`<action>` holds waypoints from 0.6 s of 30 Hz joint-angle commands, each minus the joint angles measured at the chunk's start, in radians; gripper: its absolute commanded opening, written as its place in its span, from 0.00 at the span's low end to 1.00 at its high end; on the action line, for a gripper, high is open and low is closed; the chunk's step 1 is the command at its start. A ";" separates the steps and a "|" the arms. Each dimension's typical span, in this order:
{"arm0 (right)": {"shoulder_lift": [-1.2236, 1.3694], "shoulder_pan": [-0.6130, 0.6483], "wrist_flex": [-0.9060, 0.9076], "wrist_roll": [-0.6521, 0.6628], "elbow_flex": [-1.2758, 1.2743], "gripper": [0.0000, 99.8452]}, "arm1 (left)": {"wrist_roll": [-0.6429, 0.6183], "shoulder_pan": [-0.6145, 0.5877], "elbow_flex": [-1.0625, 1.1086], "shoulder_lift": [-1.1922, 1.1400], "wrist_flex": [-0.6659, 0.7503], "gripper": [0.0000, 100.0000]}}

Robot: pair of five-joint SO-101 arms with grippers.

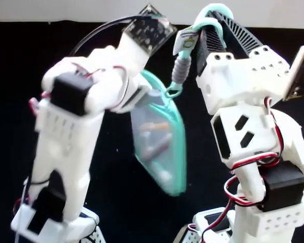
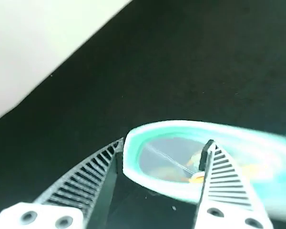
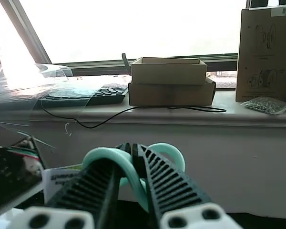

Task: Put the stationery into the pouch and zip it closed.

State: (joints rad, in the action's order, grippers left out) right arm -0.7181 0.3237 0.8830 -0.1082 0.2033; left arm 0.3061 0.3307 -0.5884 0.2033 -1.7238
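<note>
Pouch [image 1: 159, 142], probably soft and light, hangs below the right pincer [image 3: 132, 147], which is clamped on its loop [image 3: 174, 151]. Left pincer [image 2: 164, 145] sits at the pouch's end, grip indeterminate; the firmer rim looks the best hold.

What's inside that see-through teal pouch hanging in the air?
The pouch has a clear side. Through it you can see a few stick-shaped pieces, one orange and one reddish, too blurred to name. The left arm covers the pouch's upper end, so anything there is hidden.
</note>
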 commanded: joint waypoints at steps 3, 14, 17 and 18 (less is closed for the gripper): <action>0.004 -0.015 -0.002 -0.017 0.044 0.01 | 0.008 -0.010 -0.048 0.156 -0.017 0.28; 0.005 -0.015 -0.001 -0.017 0.042 0.01 | 0.011 -0.007 -0.016 0.282 -0.038 0.00; 0.007 -0.015 -0.001 -0.017 0.042 0.01 | 0.012 -0.010 0.062 0.306 -0.038 0.01; 0.007 -0.015 -0.001 -0.017 0.042 0.01 | 0.012 -0.010 0.091 0.312 -0.038 0.01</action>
State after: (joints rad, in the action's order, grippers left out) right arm -0.7150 0.3191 0.8846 -0.1143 0.2048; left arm 0.3076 0.3261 -0.5470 0.4918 -1.7591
